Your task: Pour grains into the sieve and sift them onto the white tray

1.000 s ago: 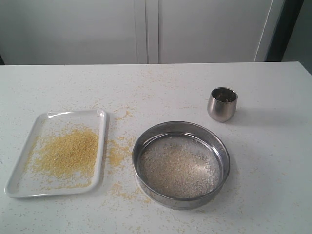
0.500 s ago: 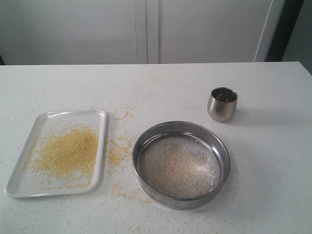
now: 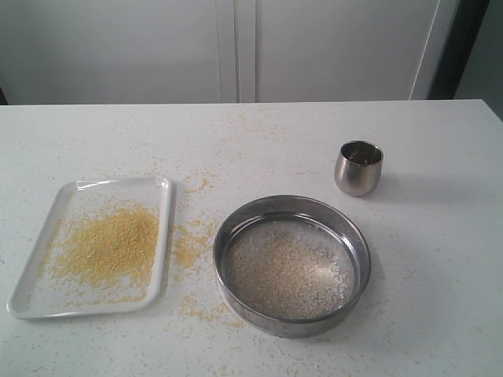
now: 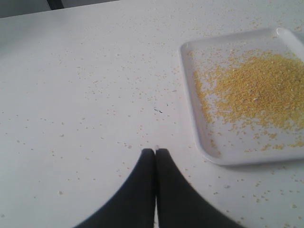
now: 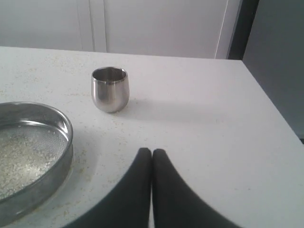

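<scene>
— The grippers?
— The left gripper (image 4: 155,154) and the right gripper (image 5: 151,154) are each pressed together above the speckled white table (image 3: 118,133).
— The grains (image 3: 110,243)?
— Pale ones lie in the round steel mesh sieve (image 3: 291,327). Golden ones heap on the glossy white tray (image 3: 94,191) left of it. Beyond it stands a rounded steel cup (image 3: 359,167), then pale panels (image 3: 330,47).

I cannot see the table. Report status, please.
Left gripper, right gripper: jaws shut, empty. Golden-yellow grains on white rectangular tray; paler grains in round steel sieve. Small steel cup apart; nothing blocking.
</scene>
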Robot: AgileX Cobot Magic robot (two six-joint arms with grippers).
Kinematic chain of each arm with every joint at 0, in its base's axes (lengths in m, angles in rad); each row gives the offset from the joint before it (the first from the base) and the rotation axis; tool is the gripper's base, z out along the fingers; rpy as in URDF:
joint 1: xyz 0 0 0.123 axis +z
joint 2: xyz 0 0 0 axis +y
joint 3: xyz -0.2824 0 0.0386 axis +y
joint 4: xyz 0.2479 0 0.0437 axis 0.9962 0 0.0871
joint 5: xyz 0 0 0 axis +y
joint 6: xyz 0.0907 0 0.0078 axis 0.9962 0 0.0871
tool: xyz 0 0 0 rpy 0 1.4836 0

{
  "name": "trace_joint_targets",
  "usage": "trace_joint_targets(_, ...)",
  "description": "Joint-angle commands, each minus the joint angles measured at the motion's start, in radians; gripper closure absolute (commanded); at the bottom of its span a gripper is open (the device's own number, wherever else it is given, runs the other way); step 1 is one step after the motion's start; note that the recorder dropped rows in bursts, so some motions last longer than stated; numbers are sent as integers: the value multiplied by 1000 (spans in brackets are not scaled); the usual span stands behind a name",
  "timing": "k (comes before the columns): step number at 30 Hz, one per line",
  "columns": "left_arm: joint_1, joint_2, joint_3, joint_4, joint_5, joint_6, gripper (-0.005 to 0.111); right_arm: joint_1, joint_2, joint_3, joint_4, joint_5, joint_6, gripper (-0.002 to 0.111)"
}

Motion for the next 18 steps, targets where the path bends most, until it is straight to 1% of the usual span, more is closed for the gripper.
trace_joint_targets(1,2,-4,7,-10,0,0,107,-6,-5,70,-6,-20,-2,108)
trace_joint_targets(4,2,-4,7,-10,0,0,107,-6,-5,99,-3,-56,-2,108)
trace_joint_targets(18,2,-4,7,-10,0,0,107,-6,-5,99,-1,-68,-2,108)
